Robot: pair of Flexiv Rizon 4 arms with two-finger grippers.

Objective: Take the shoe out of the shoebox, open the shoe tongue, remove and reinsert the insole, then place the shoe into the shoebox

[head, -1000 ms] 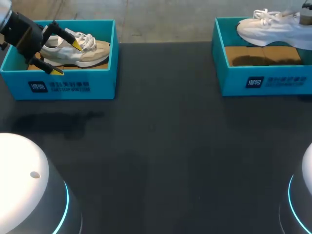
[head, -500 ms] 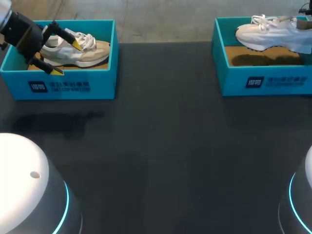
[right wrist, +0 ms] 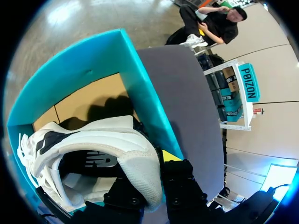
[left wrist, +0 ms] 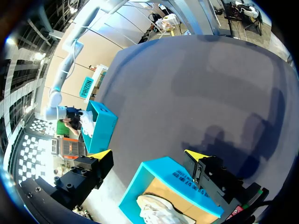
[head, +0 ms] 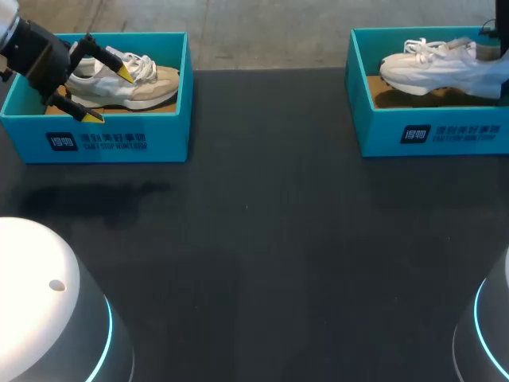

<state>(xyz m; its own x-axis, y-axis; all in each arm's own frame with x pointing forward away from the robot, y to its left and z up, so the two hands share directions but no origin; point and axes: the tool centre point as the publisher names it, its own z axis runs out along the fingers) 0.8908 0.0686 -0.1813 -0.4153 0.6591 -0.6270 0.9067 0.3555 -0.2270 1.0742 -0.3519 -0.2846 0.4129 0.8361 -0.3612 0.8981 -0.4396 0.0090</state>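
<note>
A white shoe (head: 437,68) hangs low over the cardboard floor of the right teal shoebox (head: 429,131), toe pointing left. My right gripper (head: 491,41) is shut on its heel. In the right wrist view the heel collar of the white shoe (right wrist: 93,149) sits pinched in my right gripper (right wrist: 152,172), with the right shoebox's wall (right wrist: 140,88) just ahead. A beige shoe (head: 131,83) lies in the left teal shoebox (head: 103,139). My left gripper (head: 110,95) stands open above its heel end. In the left wrist view my left gripper (left wrist: 148,154) is open over the left shoebox (left wrist: 163,179), apart from the beige shoe (left wrist: 156,212).
The dark table (head: 262,239) stretches between the two boxes. The white domes of my arm bases stand at the near left (head: 48,310) and near right corners.
My right gripper has brought the white shoe down and to the left, lower into the right shoebox. The left arm has not moved.
</note>
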